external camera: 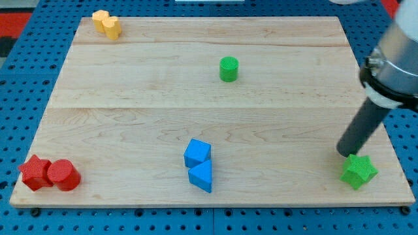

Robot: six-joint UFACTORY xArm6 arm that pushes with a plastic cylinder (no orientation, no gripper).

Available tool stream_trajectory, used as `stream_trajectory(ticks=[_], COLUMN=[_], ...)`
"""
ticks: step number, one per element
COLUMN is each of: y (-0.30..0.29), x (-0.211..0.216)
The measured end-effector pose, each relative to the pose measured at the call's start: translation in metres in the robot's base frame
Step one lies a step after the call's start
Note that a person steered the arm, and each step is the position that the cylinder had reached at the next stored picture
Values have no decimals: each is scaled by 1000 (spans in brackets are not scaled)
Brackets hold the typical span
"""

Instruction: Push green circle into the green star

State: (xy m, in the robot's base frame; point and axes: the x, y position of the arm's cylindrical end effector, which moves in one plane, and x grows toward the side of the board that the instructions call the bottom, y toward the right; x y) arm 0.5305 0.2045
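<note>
And here we are at the approach stage, with nothing in contact yet. The green circle point(228, 68) stands alone in the upper middle of the desk point(130, 98), nearer the top edge than the bottom, and by my reading no push on it has begun.

My tip point(344, 153), the lower end of the dark rod serving as end effector, is planted way down by the bottom right corner. There are no jaws on this rod to be apart or together; it is one plain stick, clamped on nothing.

Just below and to the right of the tip sits the green star point(358, 171), very close, possibly touching; I cannot tell which. So the tip is beside the target, well apart from the block it has to move.

What the next move calls for, I'd judge: travel up and leftward across the desk, swing round to the circle's upper left side, then drive it diagonally down toward the bottom right corner. The risk is nudging the star on departure.

Elsewhere, out of that lane: two blue blocks point(198, 164) near the bottom edge's middle, a red star point(34, 172) and red cylinder point(63, 175) at the bottom left corner, yellow blocks point(106, 23) at the top left corner.
</note>
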Motion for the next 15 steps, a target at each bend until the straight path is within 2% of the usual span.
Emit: stream_trajectory(ticks=[2,5,6,7,9,13,14,15], y=[-24,-109,-148,-180,-170,-109,-88,-99], x=[-72,-188,-216,-222,-186,-56,-35,-28])
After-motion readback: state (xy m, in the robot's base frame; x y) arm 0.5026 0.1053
